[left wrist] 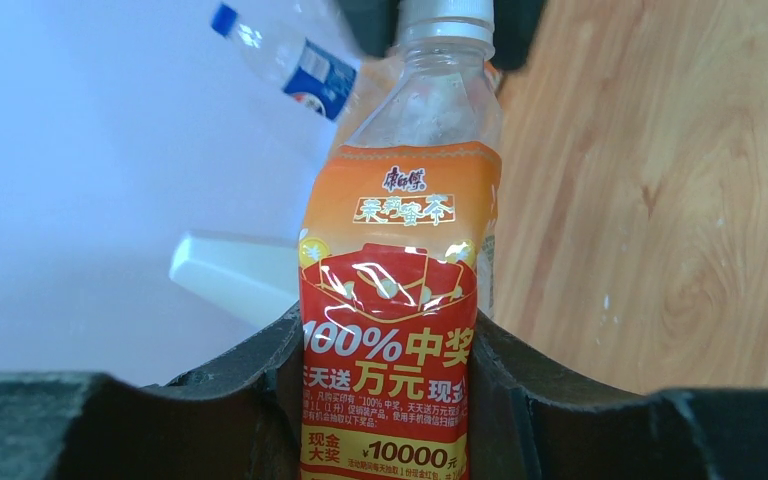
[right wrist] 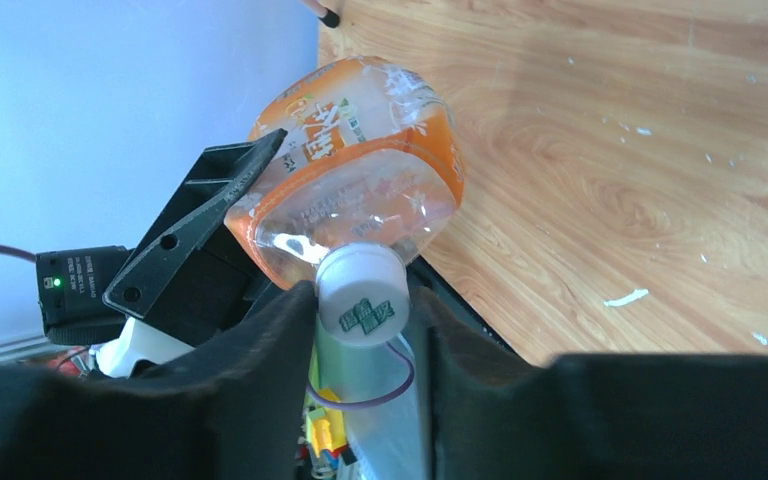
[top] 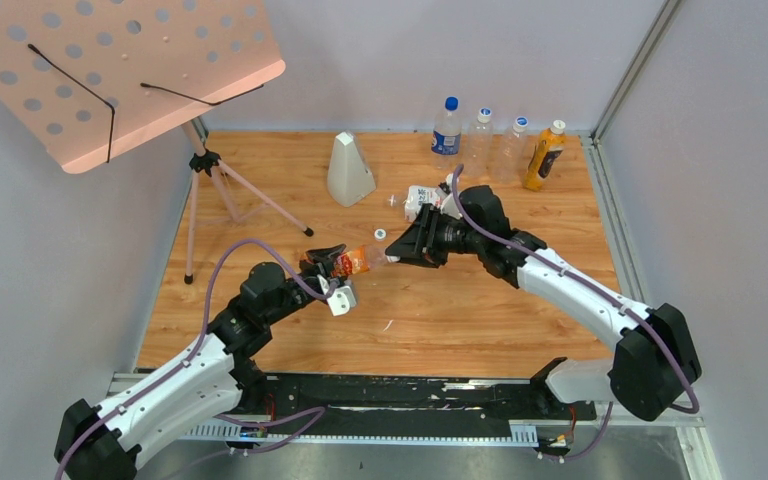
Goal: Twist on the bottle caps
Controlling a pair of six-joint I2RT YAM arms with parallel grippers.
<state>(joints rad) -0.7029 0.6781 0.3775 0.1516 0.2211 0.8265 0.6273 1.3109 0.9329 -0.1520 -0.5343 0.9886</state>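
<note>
My left gripper (left wrist: 390, 400) is shut on the smaller clear bottle (left wrist: 400, 280) with the orange label, holding it tilted above the table (top: 352, 262). A white bottle cap (right wrist: 362, 295) sits on its neck. My right gripper (right wrist: 365, 330) stands around that cap, its jaws slightly parted: the left finger lies against the cap and a thin gap shows at the right one. The larger bottle (top: 422, 200) lies on the table behind the right arm. A second small white cap (top: 380, 233) lies on the wood near the right gripper (top: 400, 250).
A white cone-shaped object (top: 349, 170) stands at mid-back. Along the back wall stand a blue-labelled bottle (top: 447, 127), two clear bottles (top: 480, 140) and an orange juice bottle (top: 545, 155). A pink perforated music stand (top: 130, 70) on a tripod overhangs the left side.
</note>
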